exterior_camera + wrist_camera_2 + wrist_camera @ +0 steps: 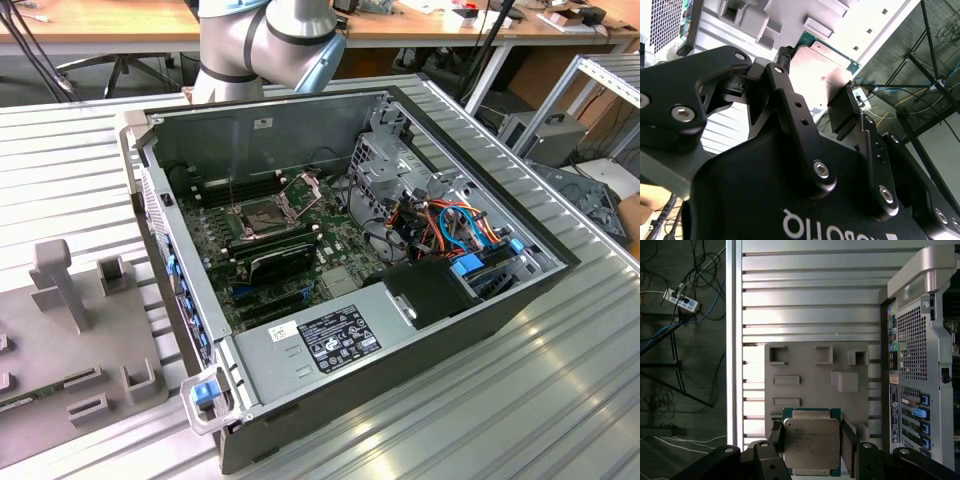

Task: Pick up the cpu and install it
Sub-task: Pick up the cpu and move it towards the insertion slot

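The gripper (811,447) clamps the chip (811,435) by two opposite edges, flat over the grey tray (805,365), with the computer case (920,340) beside it. In the exterior view the socket (260,218) sits mid-board. Keeping the chip level and square should help it seat.

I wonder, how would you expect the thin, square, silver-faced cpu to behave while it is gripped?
The thin, square, silver-faced cpu looks rigid, so it probably won't flex. The black hand pinches only its thin edges, so it may slip or twist if bumped. Being so thin, it is likely light.
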Motion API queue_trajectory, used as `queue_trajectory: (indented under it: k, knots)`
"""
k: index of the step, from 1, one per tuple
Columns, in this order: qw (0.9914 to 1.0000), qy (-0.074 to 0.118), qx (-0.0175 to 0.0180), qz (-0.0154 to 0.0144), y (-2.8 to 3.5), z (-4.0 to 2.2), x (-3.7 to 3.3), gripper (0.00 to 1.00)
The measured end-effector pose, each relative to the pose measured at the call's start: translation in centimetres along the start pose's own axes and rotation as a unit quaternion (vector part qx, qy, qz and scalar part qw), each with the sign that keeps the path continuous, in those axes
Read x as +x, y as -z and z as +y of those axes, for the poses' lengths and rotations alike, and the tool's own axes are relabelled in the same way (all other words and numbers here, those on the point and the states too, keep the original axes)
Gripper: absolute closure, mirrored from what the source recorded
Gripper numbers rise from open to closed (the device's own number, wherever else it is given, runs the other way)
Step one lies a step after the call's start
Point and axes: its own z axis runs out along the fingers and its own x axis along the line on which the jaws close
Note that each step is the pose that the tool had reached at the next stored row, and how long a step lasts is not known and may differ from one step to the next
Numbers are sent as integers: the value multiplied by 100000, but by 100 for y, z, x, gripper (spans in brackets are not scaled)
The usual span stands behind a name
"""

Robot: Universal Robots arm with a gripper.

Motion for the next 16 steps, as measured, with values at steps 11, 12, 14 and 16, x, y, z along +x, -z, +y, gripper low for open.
queue_trajectory:
  k: [11, 12, 14, 16]
  knots:
    - [100000, -2, 2, 2, 5, 2, -123, 45]
    - [100000, 0, 0, 2, 6, 2, -142, 45]
    - [100000, 1, 2, 2, 7, 2, -168, 45]
    - [100000, 0, 1, 3, 8, 2, -203, 45]
